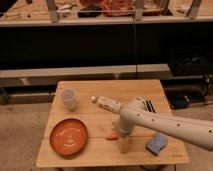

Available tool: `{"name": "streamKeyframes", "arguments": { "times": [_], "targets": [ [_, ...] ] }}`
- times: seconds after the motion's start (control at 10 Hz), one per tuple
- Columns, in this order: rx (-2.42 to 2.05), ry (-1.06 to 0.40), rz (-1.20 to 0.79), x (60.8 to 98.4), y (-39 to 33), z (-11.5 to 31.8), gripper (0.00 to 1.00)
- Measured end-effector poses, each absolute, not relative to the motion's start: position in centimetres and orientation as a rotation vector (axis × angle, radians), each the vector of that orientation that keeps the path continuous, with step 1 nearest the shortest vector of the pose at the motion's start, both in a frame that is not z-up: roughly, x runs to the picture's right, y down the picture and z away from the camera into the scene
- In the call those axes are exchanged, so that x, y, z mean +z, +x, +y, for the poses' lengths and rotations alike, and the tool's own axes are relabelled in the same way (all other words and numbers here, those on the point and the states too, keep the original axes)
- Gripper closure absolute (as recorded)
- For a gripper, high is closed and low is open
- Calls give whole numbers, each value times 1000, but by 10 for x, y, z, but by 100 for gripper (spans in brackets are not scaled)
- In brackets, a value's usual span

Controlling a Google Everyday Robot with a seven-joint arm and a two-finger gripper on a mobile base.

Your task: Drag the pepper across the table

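Observation:
The pepper (111, 135) is a small orange shape lying on the light wooden table (100, 155), just right of the orange plate. Only its left end shows; the rest is hidden behind my gripper. My gripper (123, 144) hangs down from the white arm (165, 125), which reaches in from the right. The gripper stands right at the pepper's right end, low over the tabletop near the front middle.
A round orange plate (68, 136) lies at the front left. A clear plastic cup (68, 98) stands at the back left. A white bottle (106, 103) lies on its side mid-table. A blue sponge (157, 144) sits at the front right, and dark utensils (148, 105) lie behind the arm.

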State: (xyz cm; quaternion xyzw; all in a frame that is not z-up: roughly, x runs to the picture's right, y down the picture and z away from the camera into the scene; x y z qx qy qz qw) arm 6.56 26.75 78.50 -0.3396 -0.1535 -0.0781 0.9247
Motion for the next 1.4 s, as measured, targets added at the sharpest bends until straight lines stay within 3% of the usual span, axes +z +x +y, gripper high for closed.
{"name": "streamKeyframes", "arguments": {
  "times": [0.5,0.6,0.8,1.1,1.4],
  "targets": [
    [-143,-704,-306,789,70,268,22],
    [-139,-705,-304,789,71,269,27],
    [-127,-707,-299,790,74,270,47],
    [-118,-710,-296,791,75,270,53],
    [-90,-701,-288,789,93,269,83]
  ]
}}
